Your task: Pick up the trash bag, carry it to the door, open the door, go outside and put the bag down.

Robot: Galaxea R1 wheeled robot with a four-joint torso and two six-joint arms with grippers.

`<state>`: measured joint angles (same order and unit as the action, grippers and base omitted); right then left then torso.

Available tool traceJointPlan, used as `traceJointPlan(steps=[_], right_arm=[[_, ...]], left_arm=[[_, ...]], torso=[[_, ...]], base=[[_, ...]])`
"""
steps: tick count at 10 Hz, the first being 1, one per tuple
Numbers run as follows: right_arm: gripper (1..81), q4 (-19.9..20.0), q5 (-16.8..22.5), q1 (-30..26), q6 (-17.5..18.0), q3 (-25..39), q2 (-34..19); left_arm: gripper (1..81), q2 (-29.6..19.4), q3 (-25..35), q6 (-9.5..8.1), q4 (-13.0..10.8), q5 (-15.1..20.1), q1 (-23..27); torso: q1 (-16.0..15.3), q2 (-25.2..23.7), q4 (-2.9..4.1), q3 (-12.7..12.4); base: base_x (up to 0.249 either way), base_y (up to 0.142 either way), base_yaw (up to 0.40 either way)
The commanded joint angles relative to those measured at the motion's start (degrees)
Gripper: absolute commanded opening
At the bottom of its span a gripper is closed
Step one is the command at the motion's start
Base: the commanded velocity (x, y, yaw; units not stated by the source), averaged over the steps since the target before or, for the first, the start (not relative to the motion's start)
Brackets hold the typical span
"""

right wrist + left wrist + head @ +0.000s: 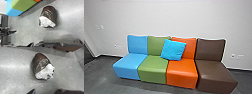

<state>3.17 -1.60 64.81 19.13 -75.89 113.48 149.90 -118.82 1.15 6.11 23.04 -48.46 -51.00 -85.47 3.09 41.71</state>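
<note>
Dark trash bag [49, 13], white at one end, on grey floor [28, 28] before you, near a row of coloured seats [152, 65]; blue cushion [173, 50] leaning on them. Left gripper looks open; you cannot tell whether right gripper [37, 43] is open.

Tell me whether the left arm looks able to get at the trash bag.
Probably yes: the trash bag lies on the floor with nothing seen covering it, and the green seat stands apart from it. Whether the arm's length suffices from here, I cannot tell.
</note>
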Motion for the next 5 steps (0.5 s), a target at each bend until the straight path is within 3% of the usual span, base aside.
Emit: traceJointPlan(steps=[1,4,5], right_arm=[[81.1,0.8,2.1,-3.8,0.0,1.8,-3.4],[81.1,0.9,2.1,-3.6,0.0,1.8,-3.7],[81.1,0.9,2.0,-3.3,0.0,1.8,-4.1]], left_arm=[[81.1,0.3,-1.7,-0.35,1.1,3.0,8.8],[81.1,2.4,-5.4,-0.62,1.2,3.1,9.7],[81.1,3.4,-6.9,-0.71,1.4,3.2,10.3]], torso=[[-3.5,-5.4,0.0,0.0],[-7.3,-11.4,0.0,0.0],[-8.5,-13.4,0.0,3.3]], base=[[0.0,0.0,0.0],[0.0,0.0,0.0],[0.0,0.0,0.0]])
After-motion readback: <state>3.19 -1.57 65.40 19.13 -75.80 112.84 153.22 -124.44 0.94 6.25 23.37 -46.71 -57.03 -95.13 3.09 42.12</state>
